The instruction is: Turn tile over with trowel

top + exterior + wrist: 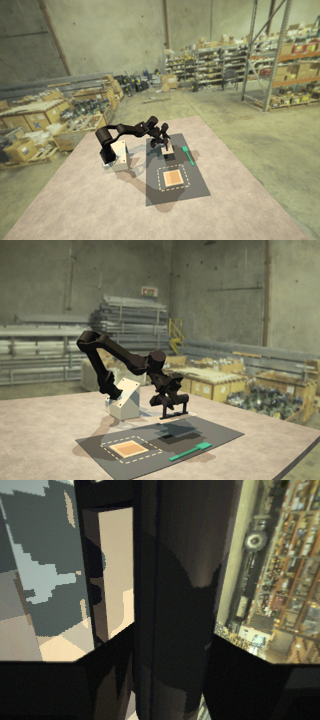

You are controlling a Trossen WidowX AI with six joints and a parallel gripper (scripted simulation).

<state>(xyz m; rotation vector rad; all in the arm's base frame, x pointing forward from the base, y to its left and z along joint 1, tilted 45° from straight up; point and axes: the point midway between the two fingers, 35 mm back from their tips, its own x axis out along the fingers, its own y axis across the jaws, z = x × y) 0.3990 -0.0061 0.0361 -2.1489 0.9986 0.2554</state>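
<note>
The tile (173, 177) (129, 448) lies flat inside the dashed outline (162, 190) (124, 462) on the mat (152, 162) (222, 432). Its upper face shows an orange square with a paler rim; its underside is hidden. My gripper (165, 140) (172, 400) (164, 625) is shut on the trowel's dark round handle, which also crosses the middle of the wrist view (175, 580). The trowel's pale blade (164, 151) hangs level above the far part of the mat, behind the outline and apart from the tile.
A green spatula-like tool (189, 158) (203, 445) lies on the mat near its edge, right of the tile in the top view. The arm's pale base block (116, 167) (124, 413) stands on the table (103, 206) (46, 415) beside the mat.
</note>
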